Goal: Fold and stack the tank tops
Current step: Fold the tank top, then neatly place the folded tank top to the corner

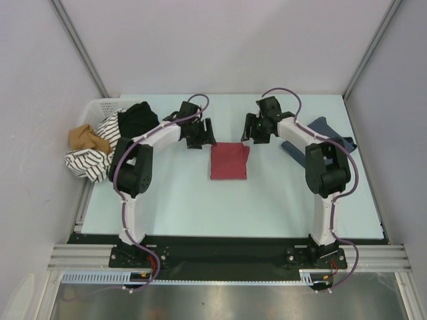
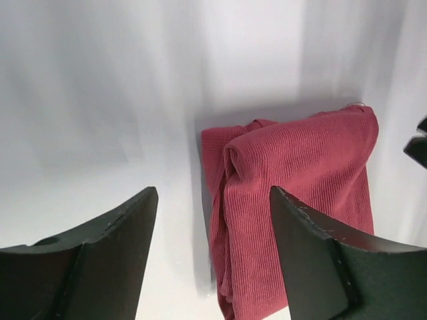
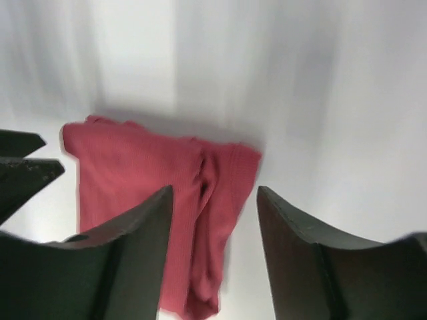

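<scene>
Your left gripper (image 1: 199,135) and right gripper (image 1: 257,129) both gape wide and empty on the far-edge side of the folded red tank top (image 1: 229,161) mid-desk, while only the overhead view shows you the blue-grey tank top (image 1: 323,125) by the right edge.

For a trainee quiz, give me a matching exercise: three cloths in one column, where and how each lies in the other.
Things:
1. red top
2. blue-grey top
3. striped cloth

Places:
a. far left, bunched
b. centre, folded
c. far right, lying loose

Pairs: 1-b; 2-c; 3-a
</scene>
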